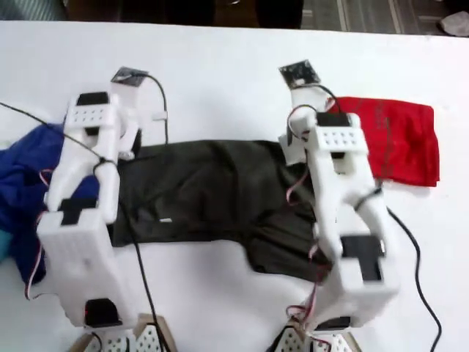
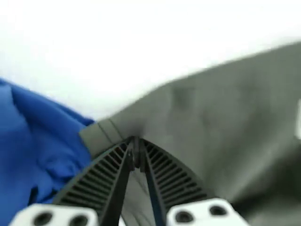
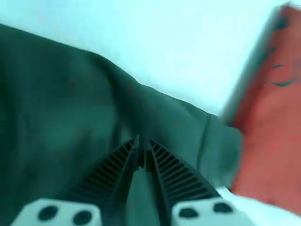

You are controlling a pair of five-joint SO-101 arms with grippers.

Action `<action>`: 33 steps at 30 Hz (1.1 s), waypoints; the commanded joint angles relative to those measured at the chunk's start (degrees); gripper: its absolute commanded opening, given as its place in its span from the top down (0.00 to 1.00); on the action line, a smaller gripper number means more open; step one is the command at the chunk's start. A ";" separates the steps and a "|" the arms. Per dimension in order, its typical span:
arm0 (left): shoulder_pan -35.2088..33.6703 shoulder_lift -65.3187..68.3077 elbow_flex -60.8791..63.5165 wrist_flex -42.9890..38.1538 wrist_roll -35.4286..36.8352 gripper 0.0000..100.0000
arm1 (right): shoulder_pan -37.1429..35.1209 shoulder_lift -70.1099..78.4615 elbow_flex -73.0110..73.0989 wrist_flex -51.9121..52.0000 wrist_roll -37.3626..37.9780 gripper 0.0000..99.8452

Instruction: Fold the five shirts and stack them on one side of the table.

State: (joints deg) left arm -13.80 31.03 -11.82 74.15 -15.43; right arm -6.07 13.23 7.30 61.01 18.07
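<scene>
Dark shirt (image 1: 205,189) lengthwise, left to right

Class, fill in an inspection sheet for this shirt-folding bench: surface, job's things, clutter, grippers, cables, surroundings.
Surface: white table.
Job's things: dark shirt spread across the middle; red shirt folded beside the right arm; blue shirt crumpled beside the left arm.
Clutter: nothing seen.
Grippers: left gripper shut on the dark shirt's hem; right gripper shut on the dark shirt.
Cables: black cables trail off both arms over the table.
Surroundings: dark floor past the table's far edge.
</scene>
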 commanded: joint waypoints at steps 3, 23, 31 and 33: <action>-4.92 8.26 -12.18 1.23 0.26 0.98 | 2.68 10.33 -9.32 -1.01 -0.26 0.98; -5.45 25.85 -63.52 28.48 -2.20 0.98 | 4.97 12.35 -27.60 11.65 -0.09 0.98; -5.36 5.63 -39.34 28.48 -3.78 0.98 | 4.62 -0.57 -27.60 20.09 0.09 0.98; -5.10 -1.67 -29.49 28.40 -4.92 0.98 | 4.70 -3.47 -27.60 21.85 0.18 0.98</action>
State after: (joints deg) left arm -18.73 42.37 -52.88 101.41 -18.68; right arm -1.85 16.84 -17.76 80.35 18.07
